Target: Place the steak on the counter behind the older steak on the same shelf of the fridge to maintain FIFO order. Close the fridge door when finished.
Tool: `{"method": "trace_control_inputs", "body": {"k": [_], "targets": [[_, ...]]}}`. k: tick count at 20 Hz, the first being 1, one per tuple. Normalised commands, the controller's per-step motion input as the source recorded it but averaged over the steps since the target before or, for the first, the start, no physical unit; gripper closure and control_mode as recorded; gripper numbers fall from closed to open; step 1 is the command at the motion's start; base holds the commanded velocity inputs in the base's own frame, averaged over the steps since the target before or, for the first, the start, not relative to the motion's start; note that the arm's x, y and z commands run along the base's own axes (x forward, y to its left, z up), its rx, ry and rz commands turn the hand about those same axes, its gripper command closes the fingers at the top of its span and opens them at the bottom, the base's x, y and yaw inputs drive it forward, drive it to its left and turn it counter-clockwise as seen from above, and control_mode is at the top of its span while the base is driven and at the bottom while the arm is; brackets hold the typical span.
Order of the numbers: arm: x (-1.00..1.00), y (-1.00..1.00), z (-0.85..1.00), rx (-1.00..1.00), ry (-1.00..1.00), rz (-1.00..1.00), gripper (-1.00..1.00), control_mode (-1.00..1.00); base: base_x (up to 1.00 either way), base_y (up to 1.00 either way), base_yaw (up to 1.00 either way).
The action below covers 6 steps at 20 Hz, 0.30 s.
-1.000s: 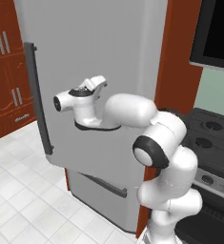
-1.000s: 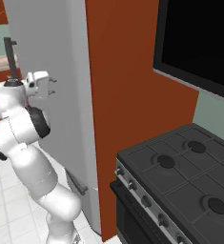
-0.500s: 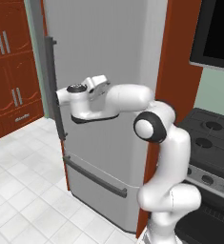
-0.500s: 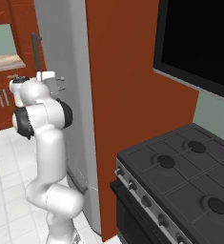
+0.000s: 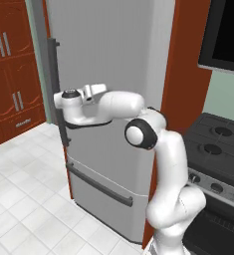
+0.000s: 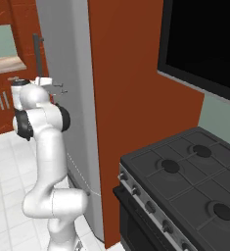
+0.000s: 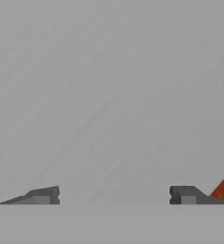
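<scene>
Facing the fridge door (image 7: 108, 95), the tool (image 7: 114, 195) gapes, empty.

Your left base view looks from behind the arm at the fridge door (image 5: 108, 74) front. Your right base view sees the same fridge (image 6: 70, 59) edge-on, beside the stove (image 6: 185, 181). Your hand view sits very close to the door's grey face.

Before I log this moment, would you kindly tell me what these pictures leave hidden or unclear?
- Fridge interior, its shelf and steaks: behind the fridge door, both base views.
- Whether the door is fully shut: not shown.
- Gripper: open in the hand view, finger bases hidden by the hand's grey band.
- Counter: cut off at the left edge, right base view.
</scene>
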Motion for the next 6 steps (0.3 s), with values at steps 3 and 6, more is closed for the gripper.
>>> {"method": "trace_control_inputs", "body": {"k": [3, 6], "targets": [[0.00, -0.77, -0.02, 0.04, -0.12, -0.10, -1.00, -1.00, 0.00, 0.00, 0.00], [0.00, -0.83, -0.07, 0.06, -0.13, -0.02, -1.00, -1.00, 0.00, 0.00, 0.00]]}}
